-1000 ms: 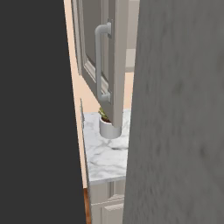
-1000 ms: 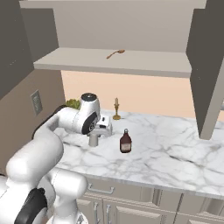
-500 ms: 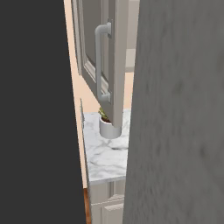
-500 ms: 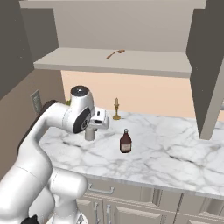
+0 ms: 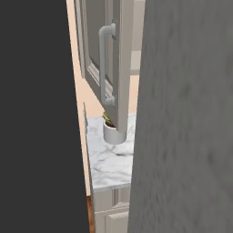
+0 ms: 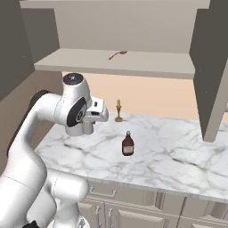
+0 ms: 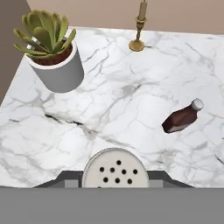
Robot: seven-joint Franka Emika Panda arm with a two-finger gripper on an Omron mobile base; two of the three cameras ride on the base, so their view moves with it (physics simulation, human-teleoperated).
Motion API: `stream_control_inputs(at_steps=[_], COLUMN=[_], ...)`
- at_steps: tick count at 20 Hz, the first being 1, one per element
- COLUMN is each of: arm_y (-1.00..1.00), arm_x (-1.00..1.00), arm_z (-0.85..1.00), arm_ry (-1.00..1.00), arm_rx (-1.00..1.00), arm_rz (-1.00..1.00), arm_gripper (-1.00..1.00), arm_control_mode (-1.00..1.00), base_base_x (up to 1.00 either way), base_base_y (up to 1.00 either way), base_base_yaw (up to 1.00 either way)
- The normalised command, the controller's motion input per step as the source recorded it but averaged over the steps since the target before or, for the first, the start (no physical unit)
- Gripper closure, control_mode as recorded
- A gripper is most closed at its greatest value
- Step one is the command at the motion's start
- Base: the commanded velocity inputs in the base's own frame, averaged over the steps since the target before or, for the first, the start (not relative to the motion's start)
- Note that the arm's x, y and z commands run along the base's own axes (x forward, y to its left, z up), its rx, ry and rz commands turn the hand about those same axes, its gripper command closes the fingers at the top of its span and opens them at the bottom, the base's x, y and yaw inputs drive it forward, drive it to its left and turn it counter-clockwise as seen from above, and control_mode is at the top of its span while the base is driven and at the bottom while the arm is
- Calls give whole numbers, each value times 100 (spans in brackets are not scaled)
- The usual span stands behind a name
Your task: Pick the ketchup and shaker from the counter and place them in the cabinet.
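The end effector (image 7: 114,186) is pinching the shaker (image 7: 114,169), apparently lifted clear of the desk (image 6: 178,151). The ketchup (image 6: 128,144) is waiting upright mid-desk. Next: carrying the shaker up onto the cabinet shelf (image 6: 147,64).

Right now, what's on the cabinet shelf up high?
A little brown spoon-like thing lies on the cabinet shelf; it is too small to name for sure. The shelf's right end is in view beside the open cabinet door.

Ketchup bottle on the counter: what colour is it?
Dark reddish-brown ketchup bottle with a pale cap, clearest in hand view.
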Motion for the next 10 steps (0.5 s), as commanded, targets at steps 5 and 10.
stream_control_inputs(at_steps=[5, 10], arm_y=[0, 0], arm_x=[-14, 0], arm_z=[49, 48], arm_ry=[-15, -14], arm_rx=[-1, 0], arm_rz=[0, 0], arm_gripper=[100, 100], arm_control_mode=[-100, -100], base_base_x=[0, 0], base_base_y=[0, 0], base_base_yaw=[0, 0])
